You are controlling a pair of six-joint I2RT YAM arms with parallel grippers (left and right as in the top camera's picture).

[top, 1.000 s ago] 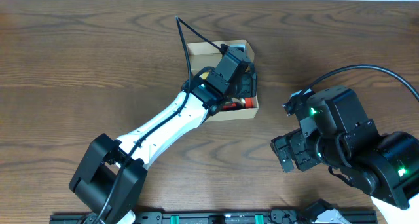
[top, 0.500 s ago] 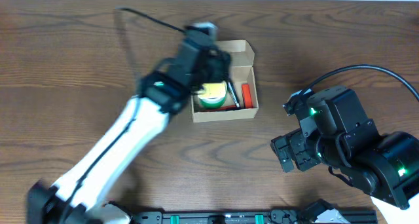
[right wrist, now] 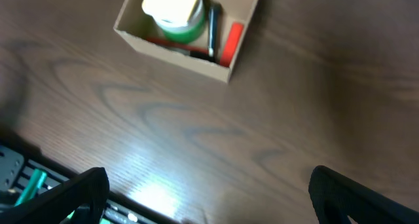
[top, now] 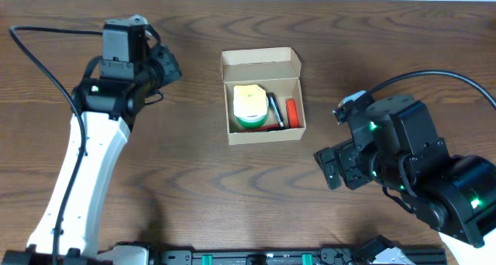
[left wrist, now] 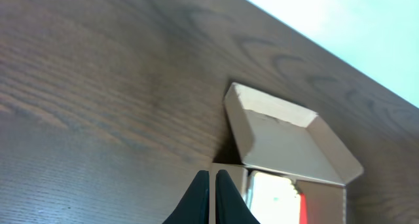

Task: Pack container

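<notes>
The container (top: 266, 133) is a tan cardboard box standing open at the table's middle, its lid flap (top: 260, 60) folded back. Inside lie a green tape roll with a pale top (top: 249, 106), a black pen (top: 275, 111) and a red piece (top: 291, 111). My left gripper (top: 175, 70) hovers left of the box, shut and empty. In the left wrist view its fingertips (left wrist: 210, 176) meet just before the box's near corner (left wrist: 230, 173). My right gripper (top: 328, 169) stands open to the box's lower right. The right wrist view shows the box (right wrist: 175, 54) far ahead of the wide-apart fingers (right wrist: 84, 190).
A black rail with green parts (top: 256, 257) runs along the table's front edge, also seen at lower left in the right wrist view as the rail (right wrist: 23, 185). The table's far edge (left wrist: 308, 44) lies behind the box. A black cable (top: 54, 31) loops off the left arm.
My left arm has pulled out of the box and swung far left, its jaws closing. The box's contents now show. The right arm shifted only slightly.
</notes>
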